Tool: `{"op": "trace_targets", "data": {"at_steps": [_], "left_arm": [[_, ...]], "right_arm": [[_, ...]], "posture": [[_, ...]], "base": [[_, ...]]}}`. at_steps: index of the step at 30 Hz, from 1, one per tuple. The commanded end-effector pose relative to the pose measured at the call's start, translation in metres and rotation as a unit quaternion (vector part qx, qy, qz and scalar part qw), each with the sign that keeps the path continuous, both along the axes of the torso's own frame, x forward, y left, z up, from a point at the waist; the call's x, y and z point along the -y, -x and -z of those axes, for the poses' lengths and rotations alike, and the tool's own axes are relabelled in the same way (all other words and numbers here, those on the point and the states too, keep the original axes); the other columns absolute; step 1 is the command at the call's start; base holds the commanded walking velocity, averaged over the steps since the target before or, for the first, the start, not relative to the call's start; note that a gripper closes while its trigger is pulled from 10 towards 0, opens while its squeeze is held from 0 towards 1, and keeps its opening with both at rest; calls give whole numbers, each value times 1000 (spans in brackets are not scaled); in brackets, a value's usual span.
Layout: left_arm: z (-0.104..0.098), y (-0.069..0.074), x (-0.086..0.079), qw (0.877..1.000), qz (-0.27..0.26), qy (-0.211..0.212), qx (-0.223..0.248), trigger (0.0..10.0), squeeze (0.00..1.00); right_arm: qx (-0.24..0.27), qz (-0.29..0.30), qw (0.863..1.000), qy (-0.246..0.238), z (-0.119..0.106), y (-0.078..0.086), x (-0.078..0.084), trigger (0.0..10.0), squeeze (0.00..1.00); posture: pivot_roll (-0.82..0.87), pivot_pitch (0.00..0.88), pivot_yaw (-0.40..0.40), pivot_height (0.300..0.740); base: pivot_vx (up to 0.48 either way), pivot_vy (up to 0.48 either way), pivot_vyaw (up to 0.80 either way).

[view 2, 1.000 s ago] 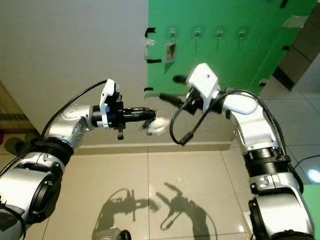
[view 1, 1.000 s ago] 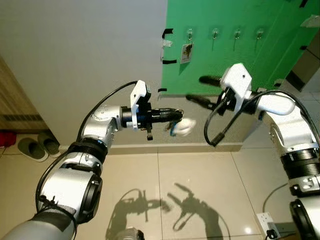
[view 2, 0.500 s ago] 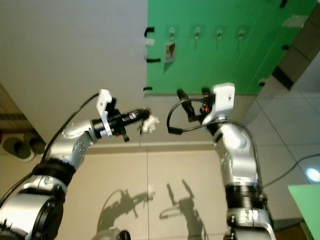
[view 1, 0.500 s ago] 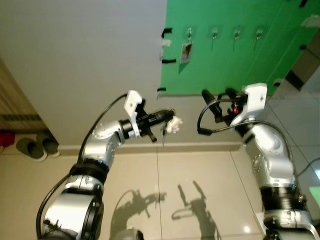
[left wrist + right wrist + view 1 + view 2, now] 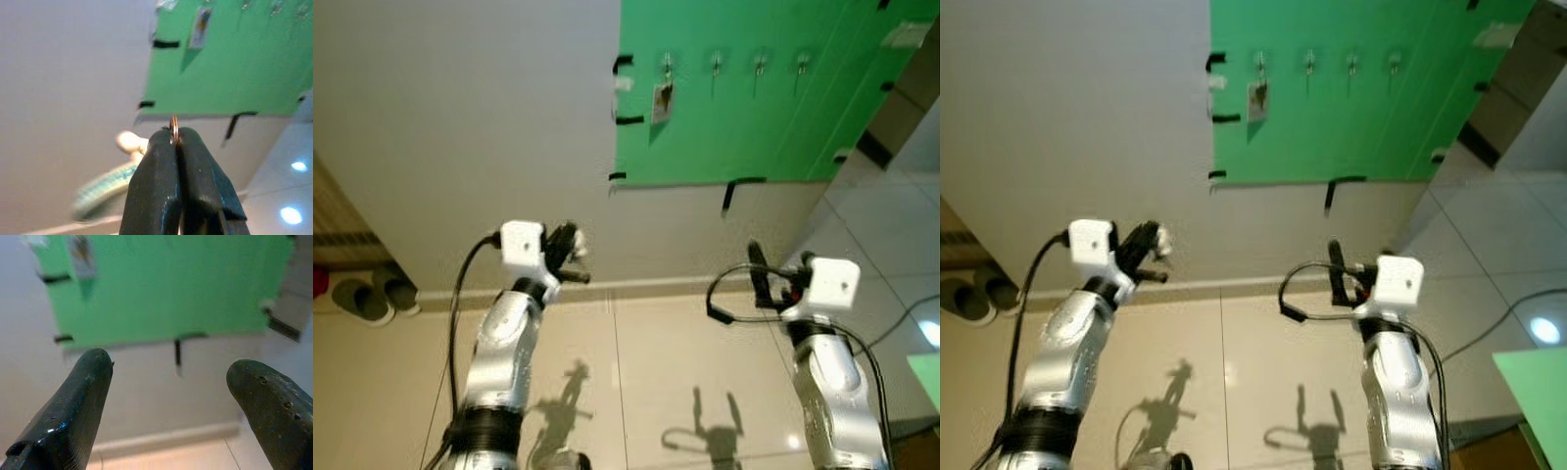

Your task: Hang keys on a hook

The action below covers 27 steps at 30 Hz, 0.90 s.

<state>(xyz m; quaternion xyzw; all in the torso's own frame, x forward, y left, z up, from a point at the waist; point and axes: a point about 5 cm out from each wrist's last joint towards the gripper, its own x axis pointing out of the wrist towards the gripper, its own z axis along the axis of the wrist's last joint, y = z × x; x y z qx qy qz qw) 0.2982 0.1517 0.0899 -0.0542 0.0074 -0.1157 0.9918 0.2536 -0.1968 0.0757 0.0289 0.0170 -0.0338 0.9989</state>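
Note:
A green board (image 5: 744, 117) is taped to the wall, with a row of small hooks (image 5: 715, 65) near its top. A tag (image 5: 661, 99) hangs from the leftmost hook. My left gripper (image 5: 566, 247) is raised toward the wall, below and left of the board. It is shut on the ring (image 5: 173, 128) of the keys. A white fluffy fob (image 5: 129, 141) and a teal strap (image 5: 102, 191) dangle beside its fingers (image 5: 156, 186). Lower down, my right gripper (image 5: 754, 266) points up under the board. It is open, with bare fingers (image 5: 90, 391).
A pair of shoes (image 5: 367, 296) lies on the floor by the wall at the far left. Beige tiled floor (image 5: 636, 372) stretches before the skirting board. A black cable (image 5: 729, 294) loops beside my right wrist. Strips of black tape (image 5: 734, 192) hold the board's edges.
Both arms have drawn back and dropped, now farther below the board. The left gripper kept hold of the keys; the fob hangs closer to its fingers. The head view has shifted.

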Motion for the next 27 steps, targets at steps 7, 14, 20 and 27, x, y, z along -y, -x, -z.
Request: {"op": "trace_targets", "data": {"at_steps": [7,14,20,27], "left_arm": [[-19,7,21,998,39,-2,44,10000,0],[-17,-3,25,1000,23,-2,20,10000,0],[-22,-12,25,1000,18,-7,22,10000,0],[-22,-16,29,1000,17,-13,19,10000,0]], "right_arm": [[28,-19,999,6,-11,-6,-10,10000,0],[43,-37,998,24,-22,-25,-12,10000,0],[45,-32,998,18,-25,-33,-11,10000,0],[45,-50,998,12,-24,-37,-19,10000,0]], "posture": [[-36,0,16,740],[-41,0,10,740],[-40,0,13,740],[-43,0,20,740]], "base": [[62,0,0],[439,0,0],[442,0,0],[442,0,0]]}}
